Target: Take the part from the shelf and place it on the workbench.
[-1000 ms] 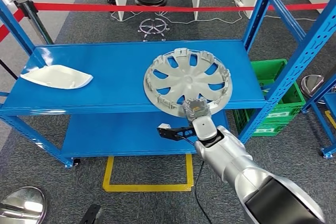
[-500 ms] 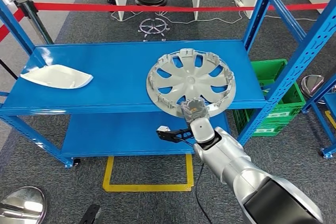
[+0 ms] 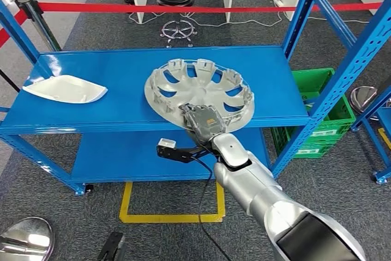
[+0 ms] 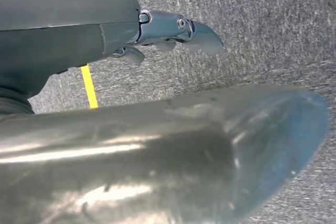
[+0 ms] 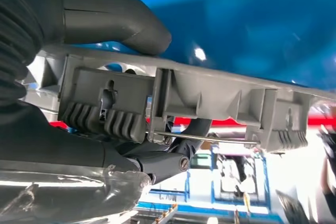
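Note:
A silver wheel cover (image 3: 198, 87) lies tilted near the front right of the blue shelf (image 3: 124, 102), its near edge raised off the top board. My right hand (image 3: 203, 121) grips that near rim from the front. In the right wrist view the thumb of my right hand (image 5: 103, 17) lies over the ribbed rim of the wheel cover (image 5: 190, 95) and darker fingers curl under it. My left hand (image 3: 113, 247) hangs low at the lower left. In the left wrist view my left hand (image 4: 178, 27) has its fingers stretched out over grey carpet and holds nothing.
A white curved part (image 3: 65, 88) lies at the shelf's left end. Blue uprights (image 3: 332, 84) stand to the right, with a green crate (image 3: 325, 111) behind them. Red barrier tape (image 3: 138, 8) runs beyond the shelf. A yellow floor outline (image 3: 170, 215) marks the carpet under it.
My right hand has pulled the wheel cover to the left along the shelf and tipped its near edge up. The arm swung left with it. A person's feet have come into view beyond the tape.

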Tool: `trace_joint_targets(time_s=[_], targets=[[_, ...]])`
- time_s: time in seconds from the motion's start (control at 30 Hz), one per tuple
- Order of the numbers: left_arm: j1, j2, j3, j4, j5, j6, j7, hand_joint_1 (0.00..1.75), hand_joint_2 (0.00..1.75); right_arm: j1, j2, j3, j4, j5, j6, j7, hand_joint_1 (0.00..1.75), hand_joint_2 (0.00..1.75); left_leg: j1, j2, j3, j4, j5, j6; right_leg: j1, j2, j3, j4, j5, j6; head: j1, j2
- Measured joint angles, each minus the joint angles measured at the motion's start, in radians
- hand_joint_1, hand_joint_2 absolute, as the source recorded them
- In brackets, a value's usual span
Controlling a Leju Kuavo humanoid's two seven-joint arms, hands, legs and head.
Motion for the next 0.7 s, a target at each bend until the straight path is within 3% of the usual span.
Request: trace_joint_targets(time_s=[0.2,0.33,0.43,0.5,0.57,0.7], targets=[[-0.001,-0.002,0.002,0.0,-0.002,-0.004,-0.006,0.0,0.0,0.008,0.007,-0.03,-0.052,-0.01,0.0,-0.007,1.75,1.75,0.0,0.0,0.0,0.0,0.0,0.0,0.0,0.0,0.0,0.0,0.0,0.0,0.0,0.0],[-0.001,-0.003,0.002,0.0,-0.01,-0.008,-0.028,0.0,1.75,0.015,0.008,-0.04,-0.073,-0.044,-0.003,-0.043,1.75,1.75,0.0,0.0,-0.001,0.0,0.0,0.0,0.0,0.0,0.0,0.0,0.0,0.0,0.0,0.0],[-0.005,-0.007,0.002,0.001,-0.028,-0.025,-0.081,0.0,1.75,0.043,0.003,-0.054,-0.171,-0.173,0.011,-0.128,1.75,1.75,0.0,0.001,-0.001,0.0,0.0,0.0,0.0,0.001,-0.001,0.0,0.001,0.0,0.0,0.0],[-0.004,-0.013,0.001,0.001,-0.047,-0.027,-0.109,0.0,1.75,0.078,-0.025,-0.054,-0.307,-0.281,0.054,-0.136,1.75,1.75,0.0,0.001,-0.001,0.0,0.0,0.0,0.0,0.001,-0.003,-0.001,0.001,0.0,0.0,0.0],[0.009,-0.014,-0.002,0.001,-0.068,-0.033,-0.135,0.0,1.75,0.128,-0.091,-0.058,-0.479,-0.418,0.114,-0.137,1.75,1.75,0.0,0.0,-0.001,0.0,0.0,0.001,0.0,-0.001,-0.005,-0.002,0.0,0.0,0.0,0.0],[0.044,-0.004,-0.003,0.001,-0.067,-0.035,-0.211,0.0,1.75,0.238,-0.28,-0.127,-0.802,-0.681,0.228,-0.153,1.75,1.75,0.001,-0.004,-0.004,0.0,-0.001,0.002,0.0,-0.006,-0.005,-0.006,0.0,0.001,0.001,0.0]])
